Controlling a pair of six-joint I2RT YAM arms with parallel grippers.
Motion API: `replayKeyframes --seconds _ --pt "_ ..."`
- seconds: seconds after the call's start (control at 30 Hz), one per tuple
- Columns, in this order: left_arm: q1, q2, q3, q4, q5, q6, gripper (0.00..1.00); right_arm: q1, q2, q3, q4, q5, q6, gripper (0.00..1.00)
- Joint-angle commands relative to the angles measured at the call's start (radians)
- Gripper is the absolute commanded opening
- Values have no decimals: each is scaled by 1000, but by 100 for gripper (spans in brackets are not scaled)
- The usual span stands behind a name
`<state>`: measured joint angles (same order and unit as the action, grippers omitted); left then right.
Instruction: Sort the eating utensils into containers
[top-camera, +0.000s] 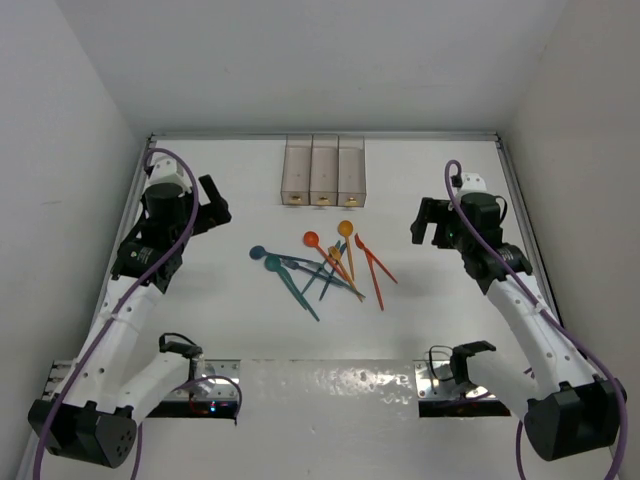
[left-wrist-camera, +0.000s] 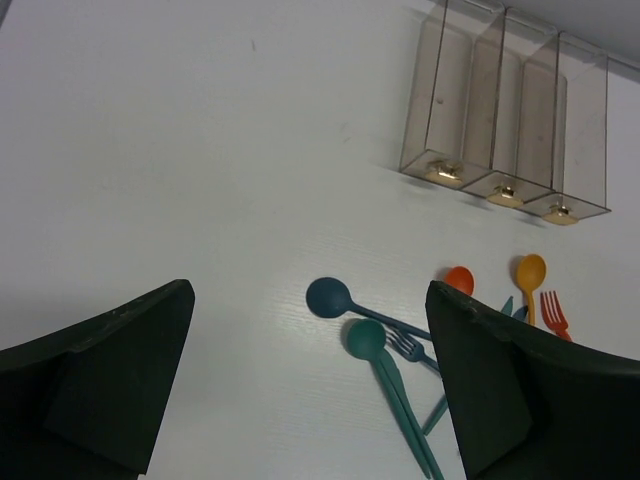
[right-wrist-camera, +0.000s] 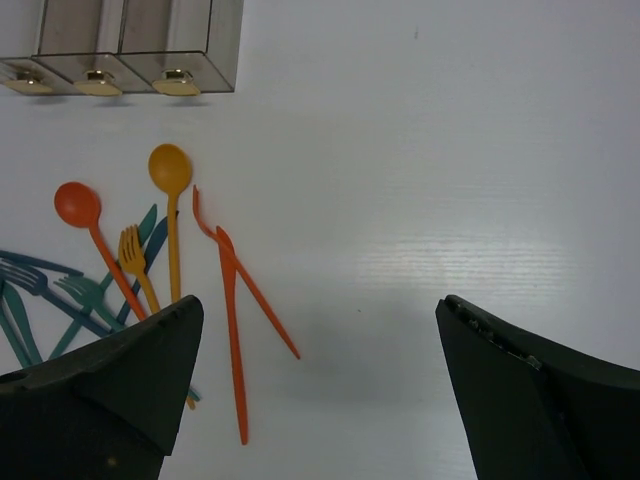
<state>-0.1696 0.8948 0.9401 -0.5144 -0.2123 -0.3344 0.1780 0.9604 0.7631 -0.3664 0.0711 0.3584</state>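
Worktop (top-camera: 440, 330): white, walled on three sides; both arms reach in from the 6 o'clock edge.
Containers (top-camera: 323, 170): three clear brownish bins joined in a row, at 12 o'clock from the pile and near the far edge. No utensil shows in any of them.
Utensils (top-camera: 322, 270): all lie loose at mid-worktop in one crossed heap, well apart from the bins. Sorting has not begun.
Left gripper (top-camera: 215, 203): released, jaws spread wide, nothing between them; sits at 10 o'clock from the heap.
Right gripper (top-camera: 430, 226): released likewise and empty; sits at 2 o'clock from the heap.
Reason for stance: judged a ready pose. Each arm flanks the heap with jaws agape, so either can descend on its own side. The bins stand centred, within reach of both.
Left wrist view adds: the dark blue spoon (left-wrist-camera: 328, 297) and the teal spoon (left-wrist-camera: 366, 338) lie outermost at the heap's 9 o'clock side, bowls free, handles crossing other pieces.
Right wrist view adds: two long red pieces (right-wrist-camera: 232, 330) lie at the 3 o'clock fringe, meeting near their tips, and a yellow spoon (right-wrist-camera: 169, 166) and a red spoon (right-wrist-camera: 77, 203) point toward the bins.
Top view adds: both arms and the whole layout together, but piece types blur.
Risk: overlapped handles may drag neighbours along.
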Motion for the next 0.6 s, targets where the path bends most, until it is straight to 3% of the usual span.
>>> replayKeyframes --seconds 0.0,0.17,0.37,0.57 --pt "-7 -14 12 28 47 9 100 -6 -5 -4 49 -31 -7 99" --pt "-7 -8 -37 48 45 8 100 -5 43 5 14 -120 -59 98" --pt "-7 -2 -107 86 142 47 100 11 164 42 -23 -102 -102 70" --pt "-7 55 -168 106 174 67 100 132 325 68 15 -45 -166 46"
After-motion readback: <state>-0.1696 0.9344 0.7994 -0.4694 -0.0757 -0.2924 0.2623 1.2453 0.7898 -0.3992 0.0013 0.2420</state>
